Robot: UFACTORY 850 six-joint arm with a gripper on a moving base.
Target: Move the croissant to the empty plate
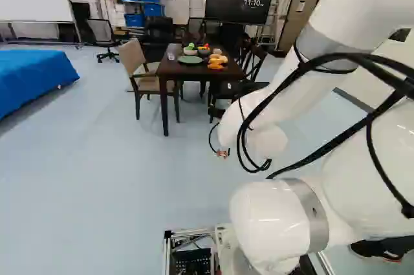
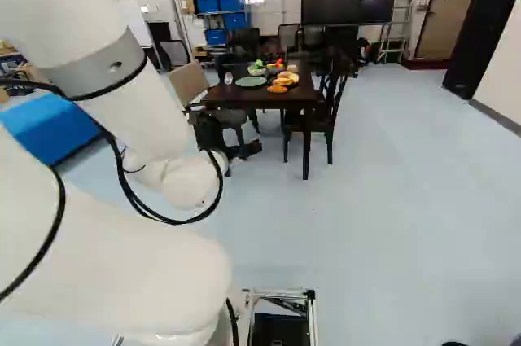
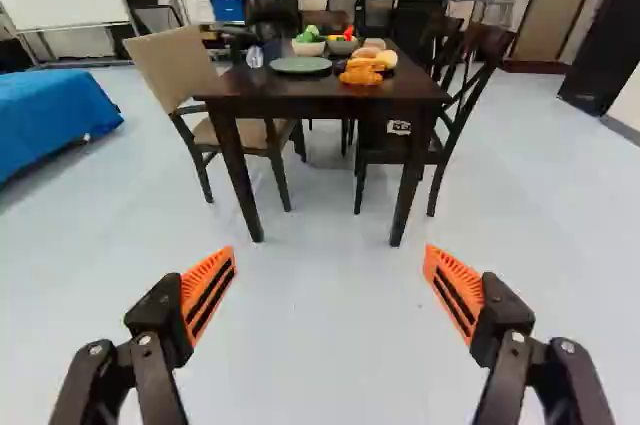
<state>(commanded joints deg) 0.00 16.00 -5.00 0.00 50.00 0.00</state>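
While the gripper [image 2: 232,139] has its fingers spread wide, short of the dark table [image 3: 290,105], left to right it's a blue cloth [image 3: 55,115], tan chair [image 3: 170,65], bare green plate [image 3: 300,64], then golden food pile [image 3: 372,62]; croissant [image 3: 361,72] seems to be in there, can't tell which piece, honestly.

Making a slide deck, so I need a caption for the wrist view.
Open gripper facing a dark table that bears an empty green plate and orange-yellow food.
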